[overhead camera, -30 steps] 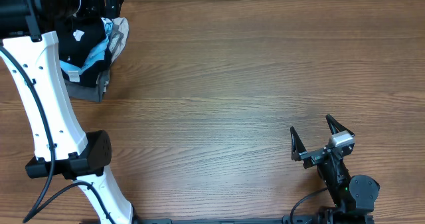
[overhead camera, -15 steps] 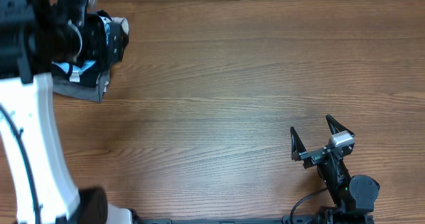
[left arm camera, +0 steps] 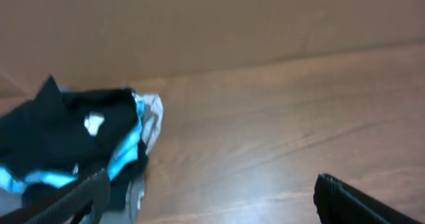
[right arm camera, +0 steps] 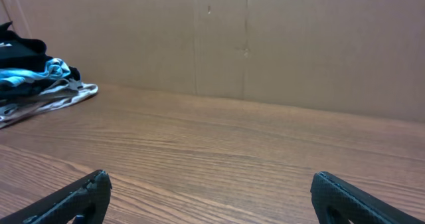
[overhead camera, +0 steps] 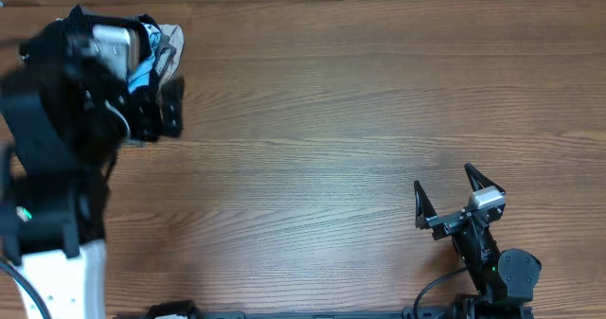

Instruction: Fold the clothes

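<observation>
You have a broad wood-grain table (overhead camera: 360,101) in front of you, backed by a plain cardboard wall (right arm camera: 279,44) along its far edge.

From overhead, the left arm (overhead camera: 57,139) is the biggest thing on it. Its black body sits over the far left corner and hides most of what lies there.

That corner holds a heap of clothing just beside the wall. The black garment (left arm camera: 53,131) lies crumpled on top of the heap, bunched up, with one corner sticking up towards the wall. Under it a light blue shirt (left arm camera: 127,146) shows as a bright edge along the right side. A grey garment (left arm camera: 137,196) lies lowest, at the near edge of the heap, and a pale fold (left arm camera: 153,112) pokes out on the right. The right wrist view catches the same heap far off at its left edge, well apart from that arm.

The right fingers (overhead camera: 419,203) sit near the right front of the table. They are spread wide with only bare wood between them, and they hold nothing.

The left fingers (left arm camera: 348,201) are also spread wide and hold nothing. In the left wrist view one tip crosses the lower edge of the heap, but it is high above the cloth and does not touch it. The other tip is over bare wood, well to the right.

A small white mark (left arm camera: 93,123) sits on the black garment, near its middle.
</observation>
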